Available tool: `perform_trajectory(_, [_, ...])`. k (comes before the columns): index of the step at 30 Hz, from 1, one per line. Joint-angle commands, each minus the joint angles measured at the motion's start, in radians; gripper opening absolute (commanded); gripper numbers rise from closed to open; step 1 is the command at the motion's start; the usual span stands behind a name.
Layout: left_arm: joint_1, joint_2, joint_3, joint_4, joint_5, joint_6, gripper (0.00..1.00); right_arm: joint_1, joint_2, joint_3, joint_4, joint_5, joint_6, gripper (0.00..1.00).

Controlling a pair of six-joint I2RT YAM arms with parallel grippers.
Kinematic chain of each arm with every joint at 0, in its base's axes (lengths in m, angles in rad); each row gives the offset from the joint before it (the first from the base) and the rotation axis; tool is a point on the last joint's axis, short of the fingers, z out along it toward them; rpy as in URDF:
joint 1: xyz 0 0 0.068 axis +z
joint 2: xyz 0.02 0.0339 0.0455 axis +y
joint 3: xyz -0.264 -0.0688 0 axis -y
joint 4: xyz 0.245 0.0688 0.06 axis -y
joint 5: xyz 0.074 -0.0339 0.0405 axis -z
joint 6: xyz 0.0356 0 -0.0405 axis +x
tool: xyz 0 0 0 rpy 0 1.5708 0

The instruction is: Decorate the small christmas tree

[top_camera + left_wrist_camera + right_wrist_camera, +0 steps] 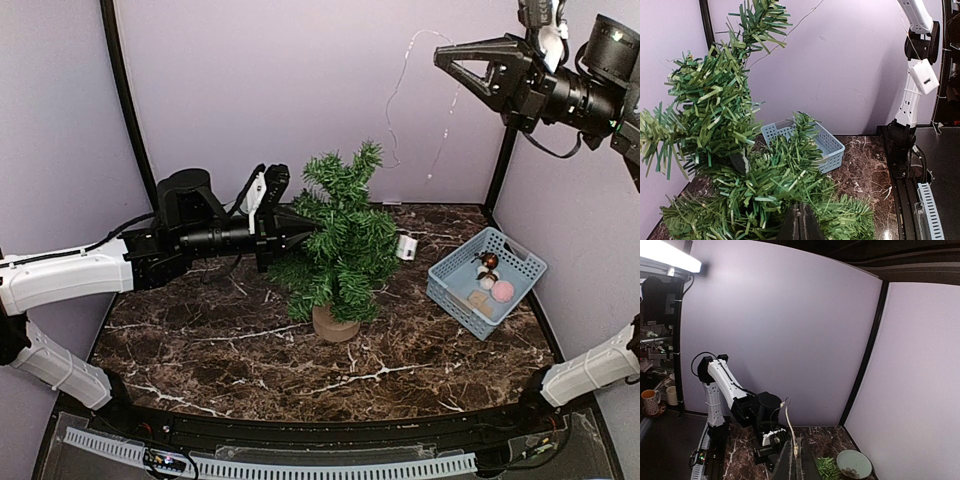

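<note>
Spanning the marble table [200, 340] from the left, the left arm [210, 238] lies level and reaches into the foliage. The right arm [580, 90] is raised high at the right, pointing left. We find the small christmas tree [345, 235] upright at mid-table, with the blue basket [455, 300] near its right side. The left gripper [800, 222] sits closed among the branches (fingers tight together). The right gripper [445, 57] is clamped on a thin white wire [791, 430].

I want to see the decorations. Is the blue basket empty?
No, in the top view the blue basket holds a pink ball and a brown ornament.
</note>
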Motion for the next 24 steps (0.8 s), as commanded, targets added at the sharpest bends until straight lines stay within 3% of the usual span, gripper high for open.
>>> perform_trajectory(1, [-0.002, -0.009, 0.001, -0.006, -0.005, 0.007, 0.0, 0.077, -0.013, -0.045, 0.064, -0.065, 0.073, 0.0])
perform_trajectory(14, [-0.002, -0.005, -0.002, 0.001, -0.015, 0.004, 0.0, 0.352, -0.011, -0.199, 0.14, 0.025, 0.116, 0.0])
perform_trajectory(24, [-0.001, 0.007, -0.01, 0.013, -0.021, 0.001, 0.0, 0.453, -0.033, -0.482, 0.374, 0.031, 0.26, 0.0])
